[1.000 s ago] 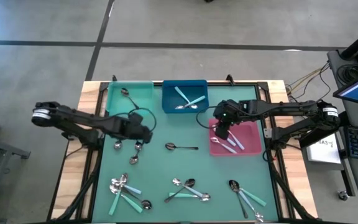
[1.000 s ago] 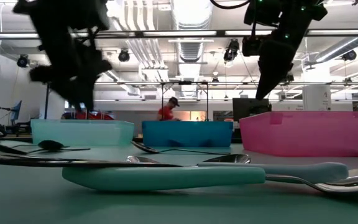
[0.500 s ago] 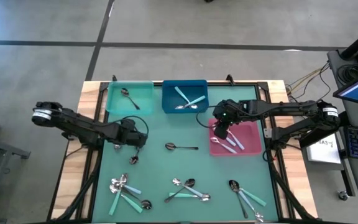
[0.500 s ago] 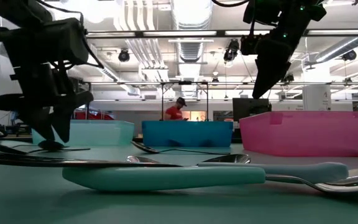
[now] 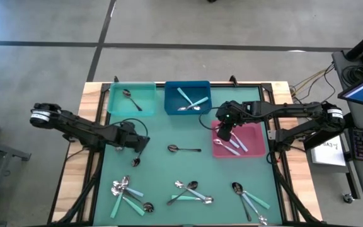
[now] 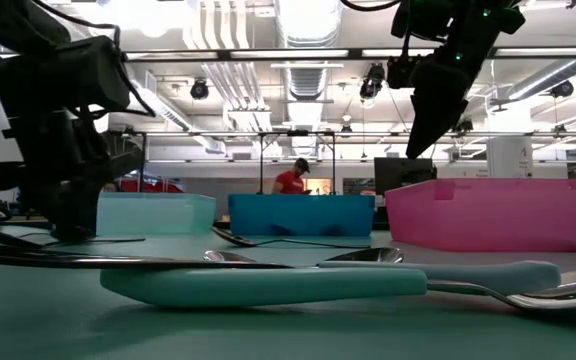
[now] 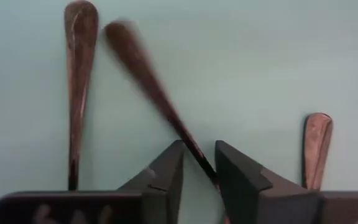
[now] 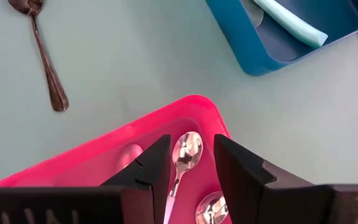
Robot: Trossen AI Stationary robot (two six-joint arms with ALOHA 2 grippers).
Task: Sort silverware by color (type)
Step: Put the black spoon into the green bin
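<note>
My left gripper [image 5: 137,144] is down at the green mat among three dark spoons and is closing on one dark spoon [image 7: 148,81]. Two more dark handles lie either side of it [image 7: 79,87] [image 7: 316,149]. Another dark spoon [image 5: 183,149] lies mid-table. My right gripper [image 8: 191,155] hovers open above the pink bin [image 5: 252,137], over a shiny silver spoon [image 8: 185,152] lying inside. The turquoise bin [image 5: 145,104] holds one dark spoon. The blue bin [image 5: 172,104] holds turquoise-handled spoons. My left gripper has the dark spoon's thin handle [image 7: 197,158] between its two fingers, coming from above and lying across the handle. The handle's free end [image 7: 120,34] reaches out ahead of the fingers. The spoon still rests on the mat.
Three mixed heaps of spoons lie along the near edge [image 5: 126,194] [image 5: 191,192] [image 5: 249,198]. One dark spoon [image 5: 135,162] lies just near of my left gripper. Two bins stand along the far side, the pink one nearer at the right. A person shows far behind the table [image 6: 290,180].
My left gripper has come down from above the mat to the dark spoons, shifting slightly toward the near edge. The spoon between its fingers shows blurred now.
</note>
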